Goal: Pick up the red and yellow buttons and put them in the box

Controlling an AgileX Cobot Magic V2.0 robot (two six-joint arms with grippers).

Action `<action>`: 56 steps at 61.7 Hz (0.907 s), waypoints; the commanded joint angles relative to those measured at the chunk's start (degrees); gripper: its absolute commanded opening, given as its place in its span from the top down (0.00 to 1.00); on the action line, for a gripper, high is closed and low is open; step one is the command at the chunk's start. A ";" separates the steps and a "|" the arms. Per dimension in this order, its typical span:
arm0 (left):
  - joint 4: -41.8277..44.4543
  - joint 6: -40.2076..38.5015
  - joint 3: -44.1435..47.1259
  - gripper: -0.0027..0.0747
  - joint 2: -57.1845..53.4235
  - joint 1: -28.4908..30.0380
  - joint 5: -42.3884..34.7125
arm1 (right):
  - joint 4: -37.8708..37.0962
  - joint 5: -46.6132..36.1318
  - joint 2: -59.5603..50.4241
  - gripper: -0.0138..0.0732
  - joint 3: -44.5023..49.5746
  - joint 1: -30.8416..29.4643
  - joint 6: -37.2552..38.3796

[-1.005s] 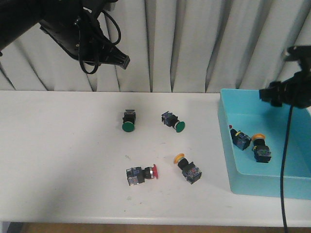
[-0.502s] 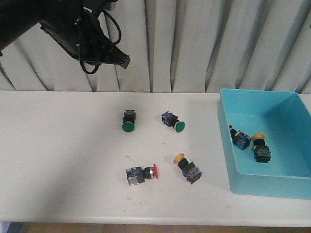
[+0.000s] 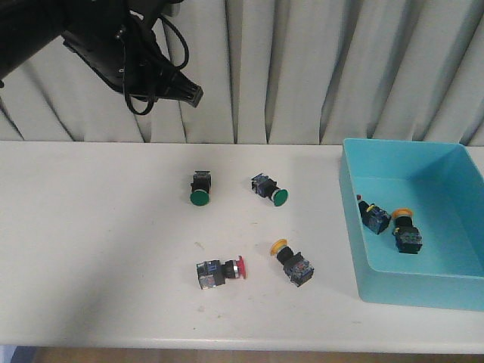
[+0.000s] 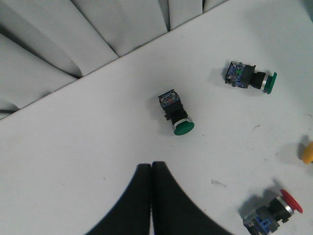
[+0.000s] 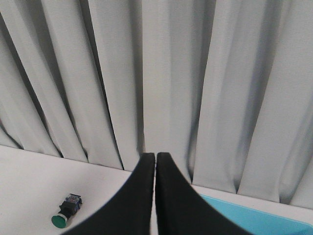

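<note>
Presently on the white tabletop (image 3: 91, 249): one red-capped push-button switch on a black-and-blue body (image 3: 220, 271), lying on its side, long axis roughly left-right, cap toward the box; one yellow-capped switch of the same build (image 3: 293, 262), just beside it, lying diagonally. Large turquoise plastic bin with low walls (image 3: 352, 227), at the right, holding two switches (image 3: 389, 225). Two green-capped switches (image 3: 234, 189), farther back, not wanted.

Left gripper (image 4: 151, 196): fingers pressed together, empty, raised high by the pleated grey curtain (image 3: 318, 68); red switch lies forward and below, probably its nearer target. Right gripper (image 5: 155, 196): likewise closed, empty, absent from the front view.
</note>
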 commanded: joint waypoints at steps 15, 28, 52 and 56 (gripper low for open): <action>0.66 -0.56 -1.28 0.97 -3.34 -0.21 -2.76 | 1.63 -3.10 -0.83 0.85 -1.83 0.00 -0.49; 1.97 1.01 -1.28 0.97 -3.34 -0.21 -2.87 | 1.63 -3.11 -0.83 0.85 -1.83 0.00 -0.49; 2.04 2.50 23.15 0.97 -19.33 1.86 -28.22 | 1.63 -3.05 -0.83 0.85 -1.83 0.00 -0.49; 2.04 1.12 35.34 0.97 -26.26 3.56 -38.98 | 1.63 -3.11 -0.83 0.85 -1.83 0.00 -0.49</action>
